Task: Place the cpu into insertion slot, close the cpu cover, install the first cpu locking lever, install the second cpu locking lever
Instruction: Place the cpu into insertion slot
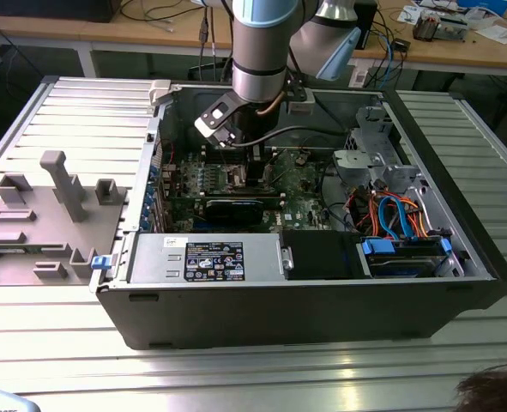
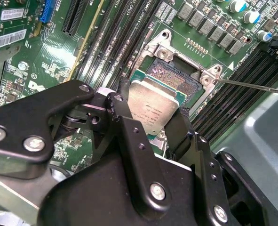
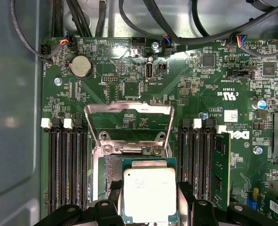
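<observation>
**Fingers pinch cpu just over slot, not seated**

Case lies open on its side on the ribbed table. Arm reaches down into it, over the green board.

At the arm's end the gripper is open about halfway, clamped on two opposite edges of the cpu. Memory slots run along both sides of the grip, parallel to the fingers.

Cover is flipped open: a thin silvery frame w/ a big window, lying back past the slot's hinge end, so nothing sits over the socket. A thin rod, prob. a locking lever, sticks out free beside the slot.

Key relation: the cpu overlaps the slot's gripper-side part only. The slot's dark pin field shows bare beyond the cpu's far edge, twd the cover hinge, and along one side in the first wrist view. My read is that the chip hangs above the slot and short of centre, offset away from the hinge.

Chip is near-square, so there's no real long axis. Its edges look roughly parallel w/ the slot's silvery rim. Can't tell if it is level.

Cpu looks: dull silver-grey lid, flat, faint print, green substrate rim showing round it.
</observation>
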Action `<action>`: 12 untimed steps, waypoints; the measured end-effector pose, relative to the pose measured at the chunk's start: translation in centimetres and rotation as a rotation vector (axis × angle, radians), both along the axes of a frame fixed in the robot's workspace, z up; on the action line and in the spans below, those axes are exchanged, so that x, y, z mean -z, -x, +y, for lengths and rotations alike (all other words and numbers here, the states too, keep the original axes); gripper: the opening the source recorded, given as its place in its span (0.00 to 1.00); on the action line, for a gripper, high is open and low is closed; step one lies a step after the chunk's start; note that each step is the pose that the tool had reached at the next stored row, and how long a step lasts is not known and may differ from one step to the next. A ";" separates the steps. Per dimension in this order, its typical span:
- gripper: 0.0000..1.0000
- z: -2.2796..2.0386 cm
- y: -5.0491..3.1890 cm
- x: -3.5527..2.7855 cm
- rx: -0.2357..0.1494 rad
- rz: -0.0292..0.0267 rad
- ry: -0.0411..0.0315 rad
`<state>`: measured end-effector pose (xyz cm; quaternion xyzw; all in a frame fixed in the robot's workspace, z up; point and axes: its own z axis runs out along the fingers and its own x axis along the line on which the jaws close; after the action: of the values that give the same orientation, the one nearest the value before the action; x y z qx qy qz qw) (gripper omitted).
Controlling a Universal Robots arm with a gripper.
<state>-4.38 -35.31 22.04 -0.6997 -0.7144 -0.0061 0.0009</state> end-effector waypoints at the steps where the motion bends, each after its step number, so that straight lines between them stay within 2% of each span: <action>1: 0.55 0.00 0.01 0.01 0.003 0.0000 0.0000; 9: 0.55 0.13 0.19 0.15 0.016 -0.0001 -0.0001; 10: 0.55 0.21 0.26 0.18 0.016 -0.0001 -0.0001; 12: 0.55 0.87 0.32 0.29 0.016 0.0000 0.0000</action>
<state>-4.70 -34.45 21.75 -0.7055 -0.7087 -0.0061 0.0009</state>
